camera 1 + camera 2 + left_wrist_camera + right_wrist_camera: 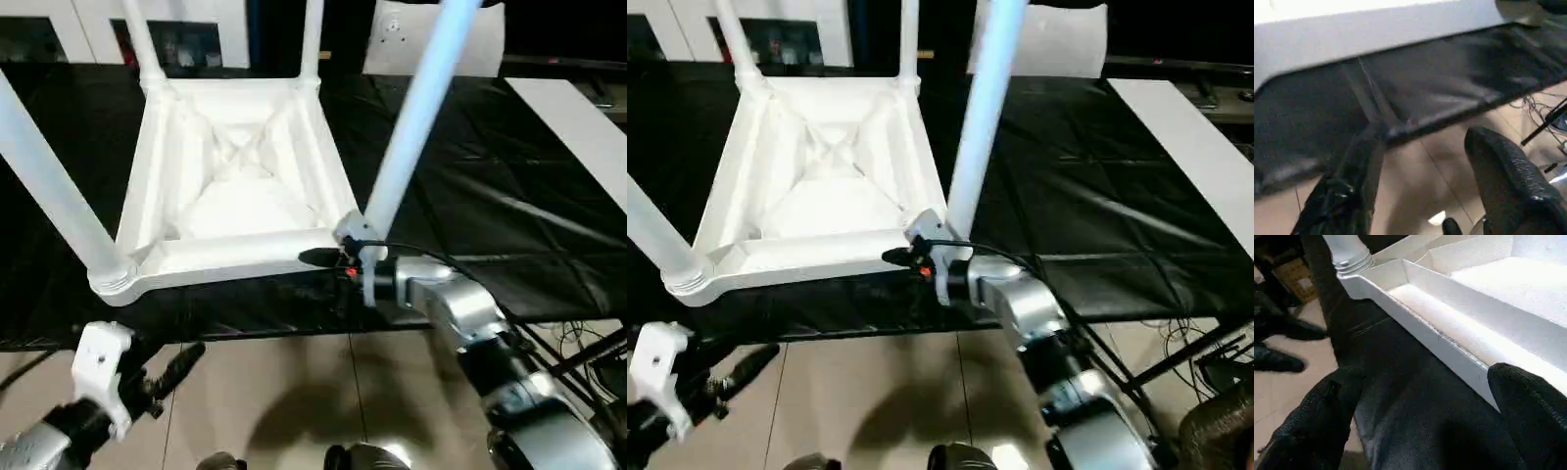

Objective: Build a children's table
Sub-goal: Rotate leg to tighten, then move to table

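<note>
Fingers of the right gripper (1420, 421) stand wide apart, holding nothing, just short of the near rim of the children's table (235, 186). That all-white plastic table lies upside down on the black-covered desk (509, 196), its X-ribbed underside facing up and four tapered round legs rising from the corner sockets. Left gripper (1420, 186) fingers are also spread and empty, hanging over the tiled floor (294, 401) before the desk's edge, apart from the table.

So your right gripper (1420, 416) has its two black fingers (1533, 406) spread wide over the black table cover (1400, 396), right next to the upturned children's table (1459, 318) rim. One white leg (1349, 252) stands in its corner socket.
</note>
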Available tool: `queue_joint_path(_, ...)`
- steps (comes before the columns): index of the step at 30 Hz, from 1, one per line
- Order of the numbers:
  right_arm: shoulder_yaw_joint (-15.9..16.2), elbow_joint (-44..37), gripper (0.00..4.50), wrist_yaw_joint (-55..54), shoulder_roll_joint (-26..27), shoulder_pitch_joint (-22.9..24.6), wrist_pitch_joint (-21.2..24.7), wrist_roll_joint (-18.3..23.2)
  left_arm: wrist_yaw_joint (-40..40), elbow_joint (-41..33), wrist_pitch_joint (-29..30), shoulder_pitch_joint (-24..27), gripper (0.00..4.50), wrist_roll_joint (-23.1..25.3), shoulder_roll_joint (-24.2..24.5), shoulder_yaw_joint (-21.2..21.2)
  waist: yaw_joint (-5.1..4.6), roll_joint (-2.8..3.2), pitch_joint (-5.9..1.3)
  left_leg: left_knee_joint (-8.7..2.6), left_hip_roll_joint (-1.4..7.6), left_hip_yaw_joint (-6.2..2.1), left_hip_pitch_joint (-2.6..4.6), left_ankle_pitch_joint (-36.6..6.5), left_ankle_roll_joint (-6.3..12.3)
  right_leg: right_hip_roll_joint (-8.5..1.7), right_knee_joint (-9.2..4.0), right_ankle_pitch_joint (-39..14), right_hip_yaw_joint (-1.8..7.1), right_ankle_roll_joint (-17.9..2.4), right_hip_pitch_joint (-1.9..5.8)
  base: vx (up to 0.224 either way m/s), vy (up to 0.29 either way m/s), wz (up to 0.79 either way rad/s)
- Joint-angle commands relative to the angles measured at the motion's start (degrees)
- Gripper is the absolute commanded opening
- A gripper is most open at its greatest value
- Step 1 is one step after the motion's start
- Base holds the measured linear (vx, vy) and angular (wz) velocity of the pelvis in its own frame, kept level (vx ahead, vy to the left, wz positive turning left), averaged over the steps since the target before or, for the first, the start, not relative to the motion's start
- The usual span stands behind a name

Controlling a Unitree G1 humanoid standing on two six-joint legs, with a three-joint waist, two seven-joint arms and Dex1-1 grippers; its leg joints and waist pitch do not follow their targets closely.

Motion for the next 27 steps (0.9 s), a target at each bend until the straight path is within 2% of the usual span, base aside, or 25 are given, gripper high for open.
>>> queue_joint_path(1,-1.9,5.2,4.50,-6.7,0.6,-2.1,-3.8,-3.0,0.5,-0.1,-1.3,-0.1,3.24,0.5,-0.4,0.4,0.42,0.98,-2.19,-4.60,3.62,-1.23,0.25,-16.8,1.13,-6.00,-5.97,-29.9,4.30,-7.9,2.00,-0.068,-0.009,0.02)
queue_joint_path(3,-2.0,5.6,4.50,-7.2,0.8,-2.3,-4.1,-3.1,0.7,-0.1,-1.5,-0.1,3.28,0.6,-0.5,0.4,0.59,1.00,-2.06,-4.53,3.52,-1.20,0.78,-18.4,0.47,-5.78,-6.44,-31.9,4.24,-6.7,1.61,-0.034,-0.005,0.01)
queue_joint_path(5,-5.2,10.9,4.50,-14.3,2.1,-4.7,-9.5,-4.0,3.3,-0.6,-3.2,-1.8,3.59,-0.2,-2.3,1.4,0.56,1.17,-2.02,-4.61,3.62,-1.22,0.97,-20.0,0.02,-5.59,-6.42,-31.4,4.13,-6.7,1.41,0.000,0.000,0.00)
queue_joint_path(6,-6.6,12.6,4.50,-17.2,2.5,-5.6,-11.6,-4.1,4.6,-0.8,-4.5,-2.6,3.59,-0.1,-3.1,1.7,0.71,1.40,-2.06,-4.65,3.72,-1.31,0.97,-20.6,-0.55,-5.64,-6.36,-30.9,3.98,-6.7,1.33,-0.056,0.019,0.02)
queue_joint_path(8,-7.7,13.9,4.50,-19.0,2.7,-6.3,-13.2,-4.0,6.2,-1.1,-5.8,-3.2,3.70,0.2,-4.1,2.0,1.02,1.42,-2.08,-4.69,3.62,-1.31,1.14,-22.1,-0.87,-5.37,-6.34,-30.4,3.73,-6.3,1.40,0.000,0.000,0.00)
queue_joint_path(10,-9.2,14.3,4.50,-19.6,3.1,-6.7,-15.2,-3.2,9.1,-4.3,-5.7,-4.5,3.92,0.3,-5.8,2.0,1.10,1.34,-2.16,-4.99,3.79,-1.38,0.54,-22.1,-0.84,-5.51,-5.95,-28.7,3.82,-6.1,1.88,0.000,0.000,0.00)
queue_joint_path(12,-10.2,13.6,4.50,-19.6,3.3,-6.5,-16.9,-2.5,12.0,-7.1,-5.6,-5.8,4.04,1.0,-7.4,1.7,1.30,1.17,-2.34,-4.91,3.89,-1.21,0.65,-21.4,-0.73,-5.47,-5.81,-26.7,4.00,-6.6,1.73,0.000,0.000,0.00)
queue_joint_path(14,-11.5,9.5,4.50,-17.5,3.4,-4.9,-15.9,-0.5,15.6,-8.9,-4.7,-6.9,4.19,3.0,-9.0,0.8,1.30,0.66,-2.51,-4.89,3.87,-1.06,0.24,-19.3,0.09,-5.49,-5.43,-24.2,4.19,-7.1,2.11,0.000,0.000,0.00)
queue_joint_path(16,-11.7,6.6,4.50,-16.2,3.3,-3.4,-14.4,0.5,17.2,-9.4,-3.8,-7.0,4.28,4.1,-9.7,0.3,1.38,0.56,-2.64,-4.86,3.81,-0.95,-0.23,-16.6,1.14,-5.59,-5.09,-22.8,4.35,-7.0,2.39,0.000,0.000,0.00)
queue_joint_path(17,-11.6,-1.0,4.50,-14.7,2.7,0.6,-10.1,2.6,19.3,-10.3,-2.9,-7.1,4.28,5.5,-11.1,-0.9,1.33,0.38,-2.75,-4.80,3.76,-0.90,-0.53,-15.1,1.75,-5.59,-5.02,-22.8,4.30,-6.7,2.60,0.000,0.000,0.00)
queue_joint_path(18,-11.6,-1.0,4.50,-14.7,2.7,0.6,-10.1,2.6,19.3,-10.3,-2.9,-7.1,4.28,5.5,-11.1,-0.9,1.76,0.41,-3.09,-4.65,4.00,-0.79,-0.35,-12.4,2.00,-5.52,-4.84,-20.3,4.57,-5.7,2.63,0.054,-0.002,0.00)
queue_joint_path(19,-11.2,-5.9,4.50,-14.4,2.3,3.4,-7.5,3.6,20.1,-10.7,-2.7,-7.1,4.28,6.1,-11.7,-1.9,1.81,0.48,-3.39,-4.45,3.94,-0.57,0.08,-10.3,2.35,-5.18,-4.71,-16.5,4.67,-6.5,2.32,0.099,-0.012,0.08)
queue_joint_path(20,-10.2,-11.9,4.50,-14.3,1.5,7.0,-4.5,4.8,21.1,-11.2,-3.0,-7.0,4.28,7.2,-12.4,-3.1,1.84,0.55,-3.62,-4.38,4.01,-0.56,0.11,-9.2,2.62,-5.10,-4.27,-13.9,4.66,-7.4,2.32,0.099,-0.012,0.08)
queue_joint_path(21,-8.8,-18.4,4.50,-14.8,0.3,11.5,-2.3,5.5,22.1,-12.0,-2.8,-6.9,4.28,8.3,-13.0,-4.7,2.12,0.64,-3.79,-4.27,4.10,-0.47,0.14,-6.8,3.05,-4.85,-3.93,-9.0,4.64,-7.8,2.45,0.108,-0.008,0.07)
queue_joint_path(22,-7.9,-22.7,4.50,-15.2,-0.5,14.5,-1.0,5.9,22.7,-12.6,-2.8,-6.8,4.28,9.1,-13.5,-5.8,2.35,0.50,-3.93,-4.18,4.24,-0.49,0.09,-5.4,3.31,-4.83,-3.69,-6.3,4.61,-7.9,2.61,0.099,0.005,0.01)
queue_joint_path(23,-7.3,-25.2,4.50,-15.4,-1.0,16.3,-0.4,6.0,23.0,-12.9,-2.8,-6.5,4.28,9.6,-13.8,-6.4,2.46,0.59,-4.35,-3.96,4.18,-0.47,-0.09,-2.2,3.79,-4.86,-2.86,-1.2,4.53,-9.1,2.92,0.099,0.005,0.01)
queue_joint_path(24,-6.6,-29.9,4.50,-15.7,-2.1,19.8,1.0,6.7,23.6,-13.4,-2.5,-6.5,4.28,10.3,-14.2,-7.5,2.34,0.38,-4.40,-3.98,4.04,-0.46,-0.39,-1.1,4.13,-4.84,-2.81,0.4,4.49,-9.6,3.19,0.074,0.006,-0.01)
queue_joint_path(25,-6.1,-37.7,4.50,-17.8,-3.6,26.6,2.6,7.1,24.3,-13.7,-2.8,-6.3,4.28,11.3,-14.7,-8.8,2.78,0.33,-4.46,-3.58,4.06,-0.25,-0.19,0.9,5.16,-4.94,-2.69,4.4,4.71,-10.0,3.21,0.059,0.003,0.02)
queue_joint_path(26,-6.0,-43.2,4.50,-19.2,-4.4,31.6,3.1,7.1,24.6,-13.9,-2.9,-6.0,4.28,11.7,-14.9,-9.8,2.80,0.65,-4.36,-3.59,4.05,-0.28,-0.31,1.4,5.31,-4.92,-2.59,5.5,4.80,-10.0,3.27,0.059,0.003,0.02)
queue_joint_path(27,-6.2,-44.8,4.50,-19.9,-4.4,33.4,2.9,6.8,24.6,-13.9,-3.2,-5.9,4.28,12.2,-14.6,-10.1,2.89,0.57,-4.18,-3.68,4.12,-0.17,-0.39,0.4,5.44,-4.93,-2.77,5.1,4.70,-9.8,3.27,0.000,0.000,0.00)
